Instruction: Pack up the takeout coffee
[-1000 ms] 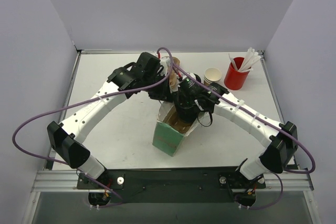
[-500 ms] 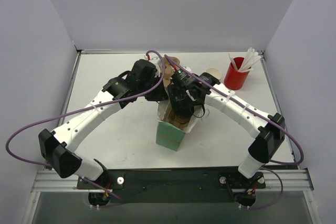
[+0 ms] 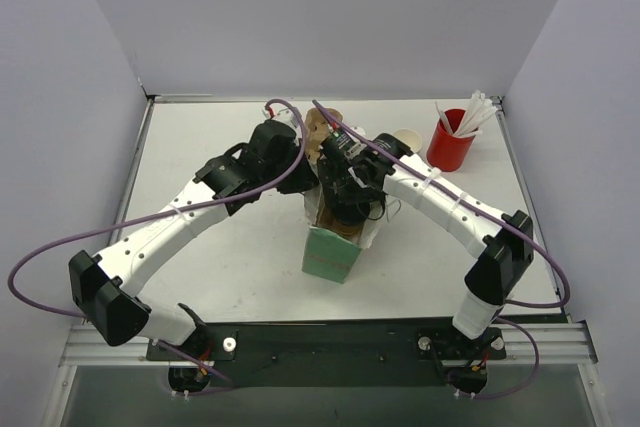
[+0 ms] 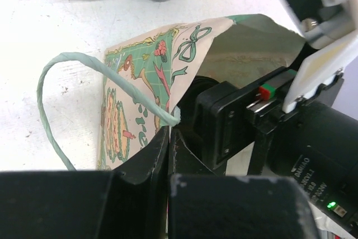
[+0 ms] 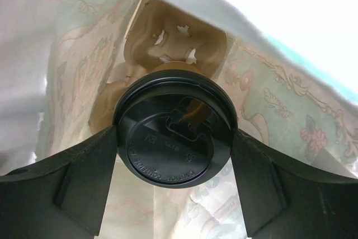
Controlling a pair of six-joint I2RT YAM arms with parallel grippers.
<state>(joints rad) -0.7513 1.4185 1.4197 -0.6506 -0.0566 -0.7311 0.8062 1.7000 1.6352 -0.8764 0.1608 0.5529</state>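
Paper bag (image 3: 330, 255) is standing straighter than a second ago, with the right arm still inside. The right gripper (image 5: 173, 138) is clamping the takeout coffee (image 5: 168, 158) inside it, and the left gripper (image 4: 169, 138) is pinching the rim. Seating and release are pending.

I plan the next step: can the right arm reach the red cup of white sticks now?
Probably not yet: the right arm is down in the paper gift bag, its jaws closed on the takeout coffee.

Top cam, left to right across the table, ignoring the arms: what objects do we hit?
green paper bag → stack of tan paper cups → red cup with white sticks. Left out: the brown cardboard pieces behind the bag, since they overlap it side to side.
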